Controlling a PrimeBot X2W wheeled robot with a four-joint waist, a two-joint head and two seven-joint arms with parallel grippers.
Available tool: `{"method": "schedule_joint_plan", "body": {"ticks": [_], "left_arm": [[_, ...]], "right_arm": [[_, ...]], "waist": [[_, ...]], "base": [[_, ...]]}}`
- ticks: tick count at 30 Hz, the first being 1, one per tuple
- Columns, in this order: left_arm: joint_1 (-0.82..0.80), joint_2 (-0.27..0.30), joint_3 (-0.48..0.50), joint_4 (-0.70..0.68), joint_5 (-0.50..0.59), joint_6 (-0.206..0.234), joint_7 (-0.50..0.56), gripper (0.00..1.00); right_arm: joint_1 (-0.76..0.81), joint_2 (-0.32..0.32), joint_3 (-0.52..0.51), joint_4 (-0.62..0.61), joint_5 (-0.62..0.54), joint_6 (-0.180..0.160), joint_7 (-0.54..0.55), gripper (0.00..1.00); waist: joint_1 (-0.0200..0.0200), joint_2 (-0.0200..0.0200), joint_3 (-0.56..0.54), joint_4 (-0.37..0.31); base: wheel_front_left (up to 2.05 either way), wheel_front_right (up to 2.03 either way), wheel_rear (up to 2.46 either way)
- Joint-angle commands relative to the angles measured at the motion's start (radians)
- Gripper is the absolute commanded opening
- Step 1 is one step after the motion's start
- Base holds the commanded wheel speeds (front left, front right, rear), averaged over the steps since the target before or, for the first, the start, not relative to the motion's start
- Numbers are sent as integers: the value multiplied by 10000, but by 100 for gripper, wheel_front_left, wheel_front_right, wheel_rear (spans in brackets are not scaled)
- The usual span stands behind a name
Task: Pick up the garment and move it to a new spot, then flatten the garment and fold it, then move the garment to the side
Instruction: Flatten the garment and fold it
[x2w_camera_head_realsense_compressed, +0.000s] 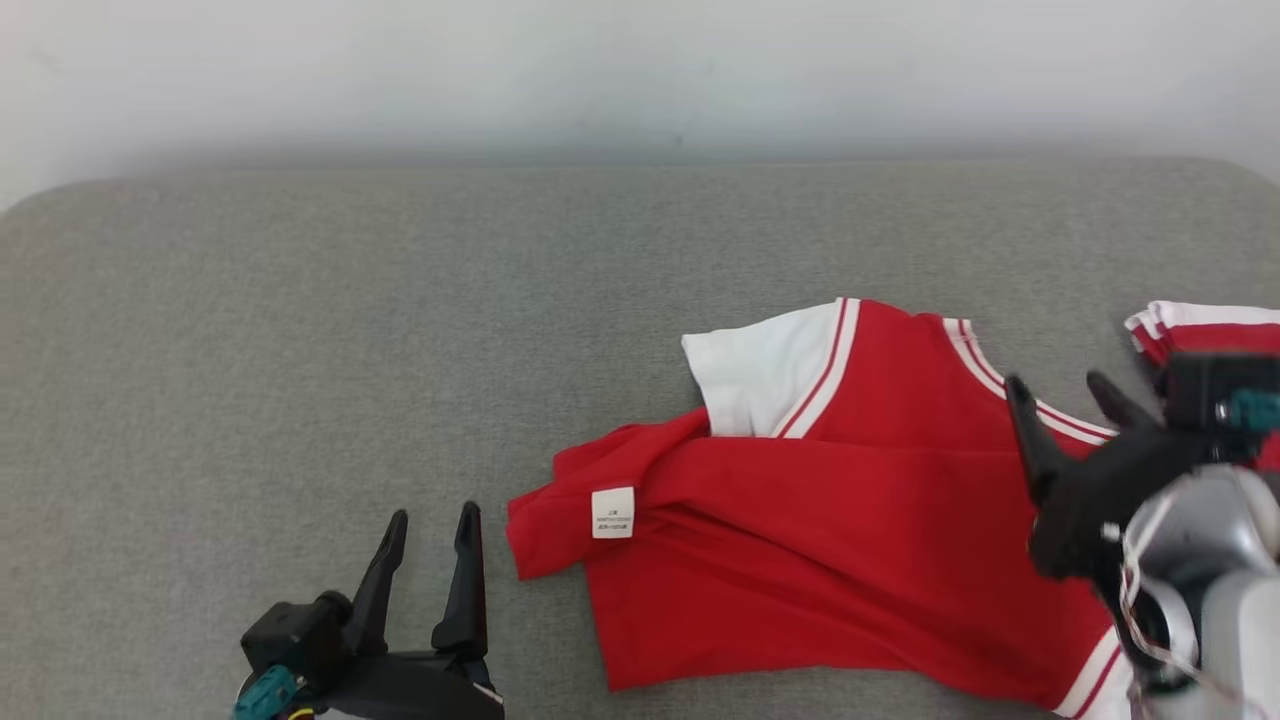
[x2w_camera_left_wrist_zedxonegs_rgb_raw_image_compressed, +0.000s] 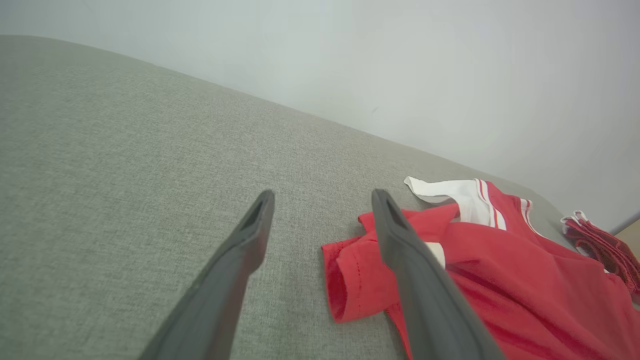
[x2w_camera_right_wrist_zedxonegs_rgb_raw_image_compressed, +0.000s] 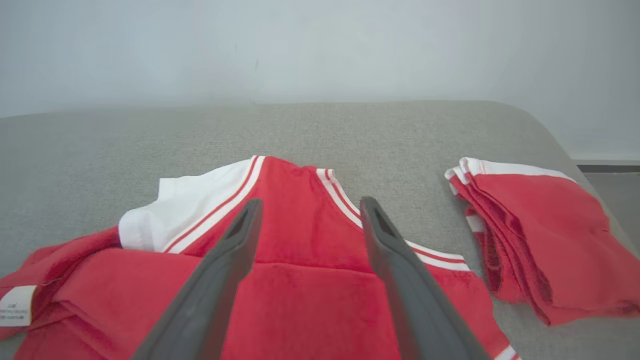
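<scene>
The red jersey shirt with white striped trim (x2w_camera_head_realsense_compressed: 830, 540) lies rumpled just left of the folded red garment stack (x2w_camera_head_realsense_compressed: 1215, 335). The left gripper (x2w_camera_head_realsense_compressed: 433, 515) and right gripper (x2w_camera_head_realsense_compressed: 1058, 385) gape empty. Probably soft, floppy: pinch 2 hem corners.

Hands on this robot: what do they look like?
The left hand and right hand are matte black, each with two long, flat fingers tapering to blunt, grooved tips. A teal plug shows near each base. Behind the right one is a rounded silver-grey forearm with thin pale wires looped over it.
</scene>
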Motion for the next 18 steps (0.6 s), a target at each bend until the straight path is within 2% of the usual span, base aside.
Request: {"method": "schedule_joint_plan", "body": {"ticks": [1, 8, 9, 14, 18], "left_arm": [[-207, -48, -58, 1, 6, -51, 3, 100], [-597, -187, -269, 56, 67, -160, -57, 100], [-597, -187, -269, 56, 67, -160, -57, 100], [-855, -290, -386, 218, 33, -271, -104, 100], [-986, -353, -443, 312, 18, -325, -146, 100]], "right_arm": [[-788, -159, -40, 778, -154, -26, -65, 100], [-3348, -773, -266, 4322, -909, -26, -671, 100], [-3348, -773, -266, 4322, -909, -26, -671, 100], [-4462, -1120, -606, 6464, -1584, -26, -988, 100], [-5026, -1240, -1168, 7691, -2077, -26, -1205, 100]], "waist": [[0, -1, 305, 444], [0, -1, 954, 1305], [0, -1, 954, 1305], [0, -1, 1348, 1761], [0, -1, 1523, 1965]], "base": [[0, 0, 0], [0, 0, 0], [0, 0, 0], [0, 0, 0], [0, 0, 0]]}}
